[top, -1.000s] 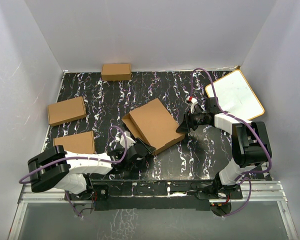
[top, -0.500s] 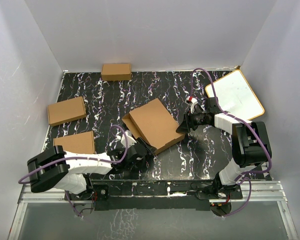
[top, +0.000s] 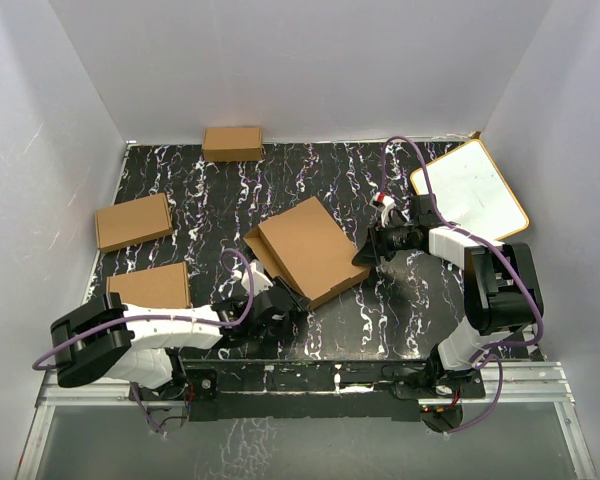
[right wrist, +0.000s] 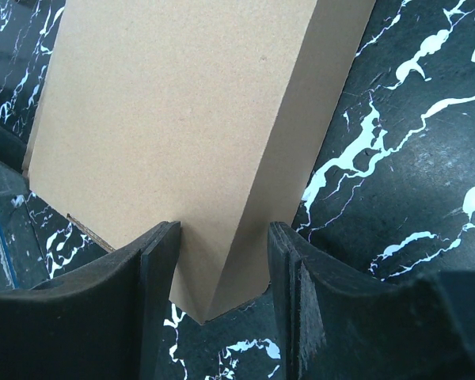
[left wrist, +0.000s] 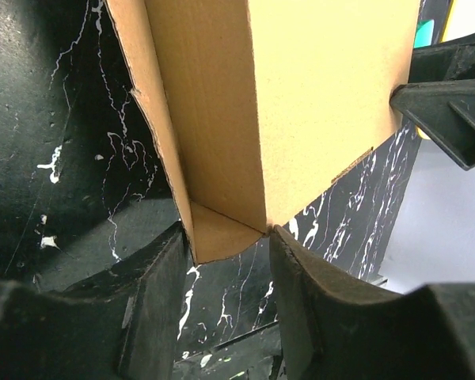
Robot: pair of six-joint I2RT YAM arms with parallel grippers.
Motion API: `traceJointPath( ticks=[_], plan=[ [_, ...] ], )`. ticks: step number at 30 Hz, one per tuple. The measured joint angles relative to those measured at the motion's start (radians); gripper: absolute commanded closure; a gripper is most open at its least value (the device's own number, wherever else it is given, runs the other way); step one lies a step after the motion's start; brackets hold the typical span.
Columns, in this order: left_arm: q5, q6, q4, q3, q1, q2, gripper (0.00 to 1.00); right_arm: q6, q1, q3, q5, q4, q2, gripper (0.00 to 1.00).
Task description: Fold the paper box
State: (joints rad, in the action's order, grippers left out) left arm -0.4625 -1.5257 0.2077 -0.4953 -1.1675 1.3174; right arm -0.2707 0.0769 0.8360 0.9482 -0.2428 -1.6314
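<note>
The paper box [top: 310,245] lies folded as a shallow brown box, tilted, in the middle of the black marbled table. My left gripper [top: 285,300] is at its near-left corner. In the left wrist view the fingers close on that corner [left wrist: 226,245], where a side wall and flap of the paper box [left wrist: 317,95] meet. My right gripper [top: 363,256] is at the box's right corner. In the right wrist view its fingers [right wrist: 222,253] press both sides of that corner of the paper box [right wrist: 182,119]. The right gripper also shows in the left wrist view [left wrist: 443,103].
Three smaller ready-made brown boxes sit at the back [top: 232,143], the left [top: 133,221] and the near left [top: 150,284]. A white board with a tan rim [top: 470,190] lies at the back right. White walls enclose the table.
</note>
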Motion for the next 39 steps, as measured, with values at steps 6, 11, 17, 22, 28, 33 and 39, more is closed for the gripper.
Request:
traceJointPath(
  ticks=[6,11,17,22,28,33,39],
  plan=[
    [0.005,0.005,-0.025,-0.018,0.000,0.003,0.63,0.000,0.000,0.000,0.000,0.000,0.000,0.48],
    [0.007,0.006,-0.030,-0.021,0.000,0.004,0.68,0.000,0.001,0.000,0.000,0.000,0.000,0.48],
    [0.007,0.008,-0.031,-0.023,0.000,0.004,0.66,0.000,0.001,0.000,0.000,0.000,0.000,0.48],
    [0.011,0.037,-0.044,-0.028,0.000,0.003,0.33,0.000,0.001,0.000,0.000,0.000,0.000,0.48],
    [0.022,0.125,-0.113,-0.028,0.000,-0.090,0.04,0.000,0.001,0.000,0.000,0.000,0.000,0.48],
    [0.027,0.312,-0.186,-0.026,0.019,-0.294,0.03,0.000,0.001,0.000,0.000,0.000,0.000,0.48],
    [0.149,0.549,-0.187,-0.025,0.291,-0.515,0.03,0.000,0.001,0.000,0.000,0.000,0.000,0.48]
  ],
)
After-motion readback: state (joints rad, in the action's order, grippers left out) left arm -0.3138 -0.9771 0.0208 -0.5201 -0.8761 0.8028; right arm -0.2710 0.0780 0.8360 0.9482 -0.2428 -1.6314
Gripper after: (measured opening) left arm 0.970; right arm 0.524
